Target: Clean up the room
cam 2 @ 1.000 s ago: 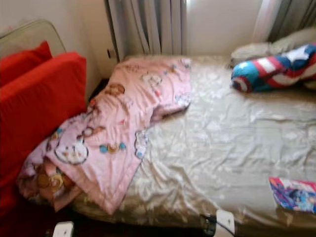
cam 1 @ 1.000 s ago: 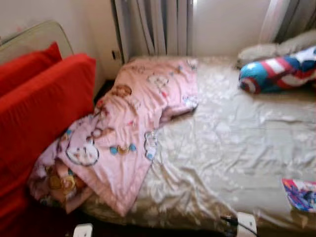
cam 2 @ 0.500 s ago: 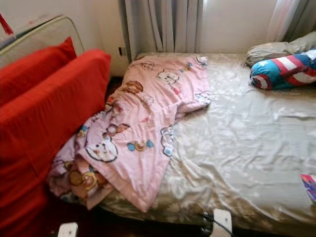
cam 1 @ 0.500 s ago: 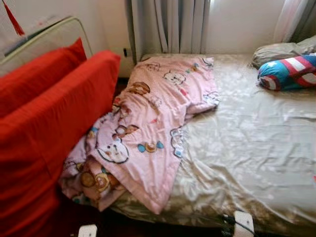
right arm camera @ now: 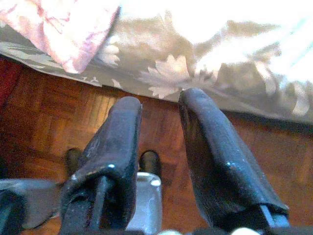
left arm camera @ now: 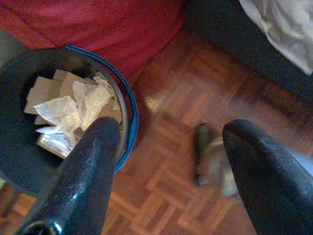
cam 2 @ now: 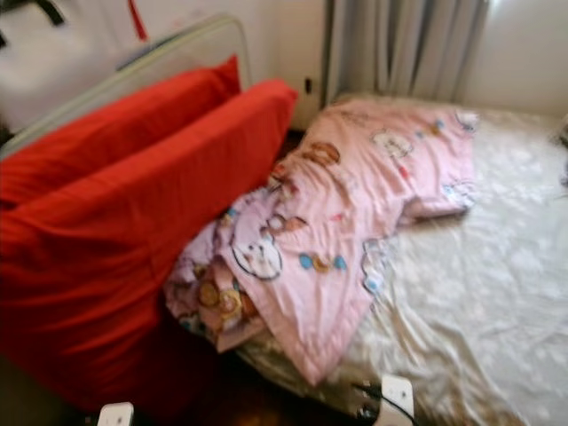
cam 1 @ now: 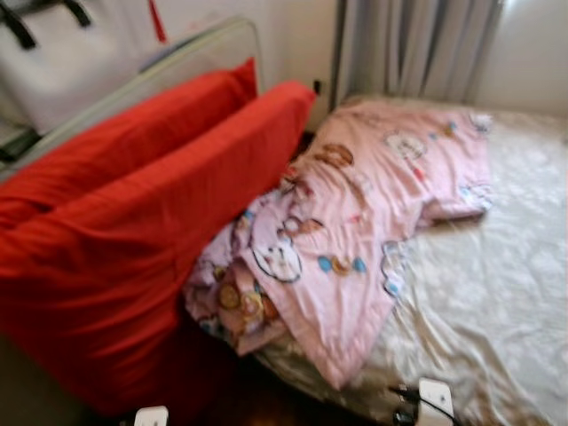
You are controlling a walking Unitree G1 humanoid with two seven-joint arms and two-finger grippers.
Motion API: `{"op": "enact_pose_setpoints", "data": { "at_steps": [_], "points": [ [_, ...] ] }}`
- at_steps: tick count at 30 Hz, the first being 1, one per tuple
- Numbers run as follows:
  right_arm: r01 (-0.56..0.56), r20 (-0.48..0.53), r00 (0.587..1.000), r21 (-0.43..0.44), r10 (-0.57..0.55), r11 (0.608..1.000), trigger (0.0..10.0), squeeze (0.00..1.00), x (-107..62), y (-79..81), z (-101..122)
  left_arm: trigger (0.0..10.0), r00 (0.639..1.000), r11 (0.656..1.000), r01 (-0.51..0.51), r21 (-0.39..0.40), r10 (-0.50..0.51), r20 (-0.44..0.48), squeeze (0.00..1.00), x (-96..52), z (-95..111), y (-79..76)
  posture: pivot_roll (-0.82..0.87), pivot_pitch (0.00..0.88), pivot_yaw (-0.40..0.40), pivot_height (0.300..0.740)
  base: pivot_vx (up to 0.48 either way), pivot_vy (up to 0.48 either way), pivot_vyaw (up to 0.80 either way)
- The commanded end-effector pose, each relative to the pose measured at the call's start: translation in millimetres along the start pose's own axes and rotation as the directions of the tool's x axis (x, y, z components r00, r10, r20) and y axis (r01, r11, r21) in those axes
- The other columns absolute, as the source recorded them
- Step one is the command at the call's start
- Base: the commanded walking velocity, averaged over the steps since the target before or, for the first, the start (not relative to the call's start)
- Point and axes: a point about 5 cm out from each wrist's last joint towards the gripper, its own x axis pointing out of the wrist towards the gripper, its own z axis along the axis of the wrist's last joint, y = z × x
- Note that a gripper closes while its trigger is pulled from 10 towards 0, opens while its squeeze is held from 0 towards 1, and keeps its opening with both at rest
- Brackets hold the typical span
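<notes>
head view: a rumpled pink blanket slumps off the bed against red cushions; scouting step, i judge. left wrist: left claw spread, empty, above a bin. right wrist: right claw slightly parted, empty. next: approach the blanket.

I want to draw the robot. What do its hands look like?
Each hand has two long black fingers, thick and rounded, a little shiny and scuffed. See the left gripper and the right gripper. Below the right fingers there is some silver metal.
</notes>
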Motion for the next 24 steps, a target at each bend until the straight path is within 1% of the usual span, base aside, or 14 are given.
{"op": "enact_pose_setpoints", "data": {
  "at_steps": [1,7,15,20,24],
  "points": [
    [-0.014,-0.003,1.000,0.007,0.014,1.000,10.0,0.00,-0.1,5.5,-2,10.0,0.999,1.000,-0.015,0.006,0.016,-0.047,0.00,-4.7,-13,7.5,-0.01,0.003,0.038,0.740,0.000,0.000,0.80],
    [-0.025,-0.005,1.000,0.013,0.025,1.000,10.0,0.00,-0.5,6.8,-4,10.0,0.998,1.000,-0.011,0.008,0.012,-0.054,0.00,-4.9,-15,5.2,-0.01,0.000,0.045,0.740,0.000,0.000,0.80],
    [-0.020,0.008,1.000,0.031,0.020,0.999,10.0,0.00,-1.2,7.1,-6,10.0,0.999,1.000,0.018,0.024,-0.017,-0.043,0.00,-0.5,-8,-9.0,-0.01,0.000,0.050,0.740,0.000,0.000,0.00],
    [-0.030,0.019,0.999,0.013,0.030,0.999,10.0,0.00,-1.2,6.5,-4,10.0,0.999,0.999,0.032,0.026,-0.032,-0.007,0.00,5.8,9,-17.1,-0.01,0.000,0.046,0.740,0.000,0.000,0.00],
    [-0.035,0.025,0.999,0.004,0.035,0.999,10.0,0.00,-1.1,6.4,-3,10.0,0.999,0.999,0.036,0.026,-0.037,0.006,0.00,6.4,12,-18.4,-0.01,0.000,0.044,0.740,0.000,0.000,0.00]
  ]
}}
